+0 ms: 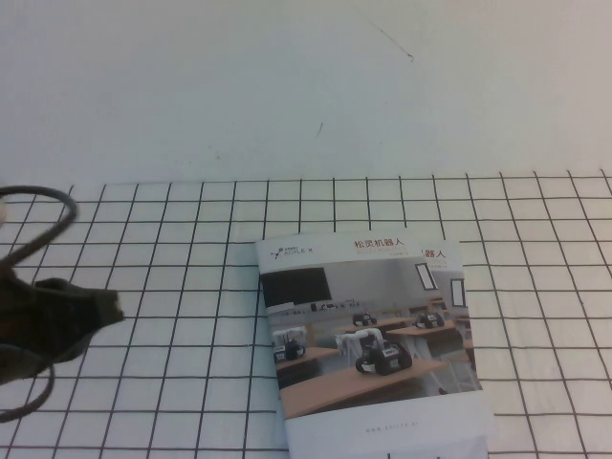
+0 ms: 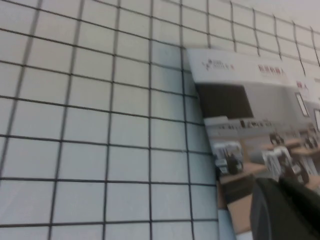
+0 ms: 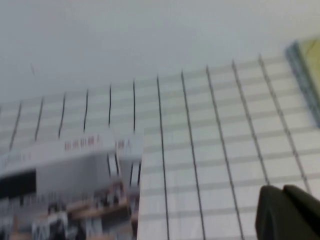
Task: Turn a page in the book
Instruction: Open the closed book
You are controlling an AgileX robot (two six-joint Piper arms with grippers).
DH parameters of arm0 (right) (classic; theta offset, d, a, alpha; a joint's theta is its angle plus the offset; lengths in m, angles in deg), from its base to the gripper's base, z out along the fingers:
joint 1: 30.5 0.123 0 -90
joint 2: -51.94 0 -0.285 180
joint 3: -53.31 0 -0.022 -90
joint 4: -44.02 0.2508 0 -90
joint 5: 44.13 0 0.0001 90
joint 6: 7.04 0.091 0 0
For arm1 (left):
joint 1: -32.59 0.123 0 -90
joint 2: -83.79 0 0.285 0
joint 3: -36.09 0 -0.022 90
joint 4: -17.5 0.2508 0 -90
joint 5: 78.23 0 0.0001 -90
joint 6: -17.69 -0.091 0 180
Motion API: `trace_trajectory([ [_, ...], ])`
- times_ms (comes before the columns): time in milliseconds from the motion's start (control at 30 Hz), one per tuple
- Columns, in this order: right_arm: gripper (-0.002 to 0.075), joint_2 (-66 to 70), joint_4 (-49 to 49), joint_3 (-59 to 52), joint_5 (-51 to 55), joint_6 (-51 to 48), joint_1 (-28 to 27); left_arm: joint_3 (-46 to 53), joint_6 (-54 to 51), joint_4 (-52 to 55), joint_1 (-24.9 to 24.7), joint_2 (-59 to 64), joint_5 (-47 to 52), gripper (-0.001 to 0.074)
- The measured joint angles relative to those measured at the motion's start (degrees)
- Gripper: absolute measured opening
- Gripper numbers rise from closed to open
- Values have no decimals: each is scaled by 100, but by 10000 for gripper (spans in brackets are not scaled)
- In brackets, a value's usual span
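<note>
On grid mat (image 1: pixel 172 287): book (image 1: pixel 368 335) closed | left tool (image 1: pixel 105 308) beside, grip unclear | right tool (image 3: pixel 287 212) clenched, apart

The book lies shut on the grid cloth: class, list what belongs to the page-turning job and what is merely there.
Job:
- book
- page, its cover sheet
- left gripper, at the table's left
- right gripper, shut, beside the book

Merely there:
- grid cloth
- yellow object
</note>
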Motion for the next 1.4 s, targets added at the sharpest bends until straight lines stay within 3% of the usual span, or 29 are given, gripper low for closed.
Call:
trace_trajectory([
  [200, 9, 832, 2276, -724, 325, -2076, 0, 0, -2744, -2170, -205, 1028, 116, -3],
  [367, 9, 1241, 3973, -1570, -261, -3700, 19, -22, -3841, -3048, -423, 1921, 158, -3],
  [667, 32, 2223, 5419, -1789, -529, -5530, 28, -264, -4108, -3132, -939, 2939, -118, -3],
  [867, 162, 2974, 6404, -1789, -708, -6547, 28, -928, -4169, -2811, -1405, 3303, -192, -3],
  [1133, 353, 3831, 7593, -1584, -628, -7804, 95, -1408, -3075, -1818, -1490, 3986, -449, -3],
  [1400, 385, 4421, 7735, -1051, -835, -7924, 436, -1709, -3003, -1798, -1490, 4669, -511, -3],
])
